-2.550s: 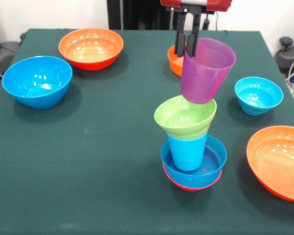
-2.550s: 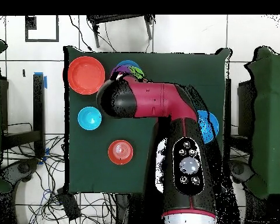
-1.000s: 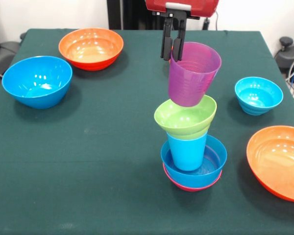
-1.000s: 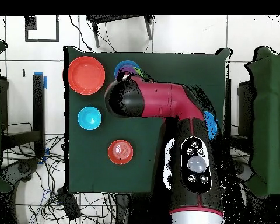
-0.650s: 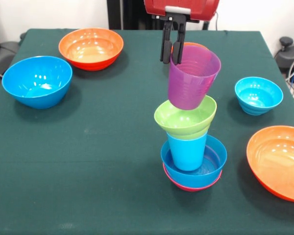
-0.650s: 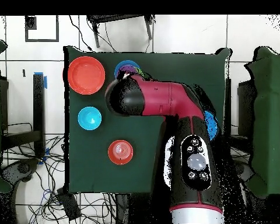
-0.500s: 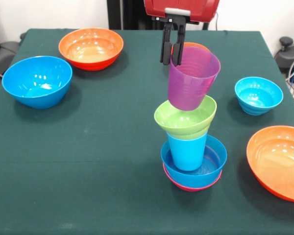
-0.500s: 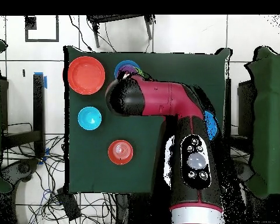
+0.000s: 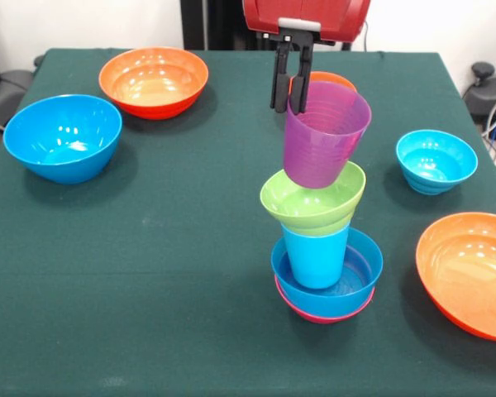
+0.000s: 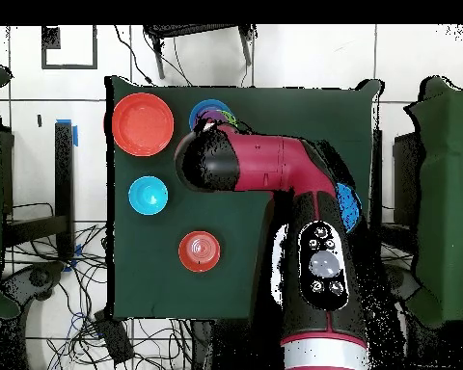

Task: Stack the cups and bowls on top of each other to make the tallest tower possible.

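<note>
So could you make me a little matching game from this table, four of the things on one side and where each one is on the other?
Things:
1. purple cup
2. green bowl
3. light blue cup
4. big blue bowl

Places:
A. standing inside the blue bowl at the tower's foot
B. alone on the green table, away from the tower
C. held by its rim in the gripper
D. resting on top of the light blue cup

Pairs: 1-C, 2-D, 3-A, 4-B
</note>
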`<state>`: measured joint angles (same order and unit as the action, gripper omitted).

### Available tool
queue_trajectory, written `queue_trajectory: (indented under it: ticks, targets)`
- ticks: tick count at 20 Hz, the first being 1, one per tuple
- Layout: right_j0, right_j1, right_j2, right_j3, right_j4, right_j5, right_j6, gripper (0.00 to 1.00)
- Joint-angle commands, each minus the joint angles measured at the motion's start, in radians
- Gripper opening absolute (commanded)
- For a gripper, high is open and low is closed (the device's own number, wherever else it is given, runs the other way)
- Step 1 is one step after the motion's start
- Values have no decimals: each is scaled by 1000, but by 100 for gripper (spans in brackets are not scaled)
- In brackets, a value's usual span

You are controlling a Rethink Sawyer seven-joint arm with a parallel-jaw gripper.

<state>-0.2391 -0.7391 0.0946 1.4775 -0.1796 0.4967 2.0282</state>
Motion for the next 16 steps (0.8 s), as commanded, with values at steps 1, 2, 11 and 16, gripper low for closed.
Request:
queue_trajectory:
  ticks: [1,2,11,16]
  targets:
    - [-7,37,103,-32,-96,120,-186,0]
    - [-8,37,103,-32,-97,118,-187,0]
    - [-13,51,108,-36,-100,102,-188,0]
    - [-13,47,108,-30,-100,99,-186,0]
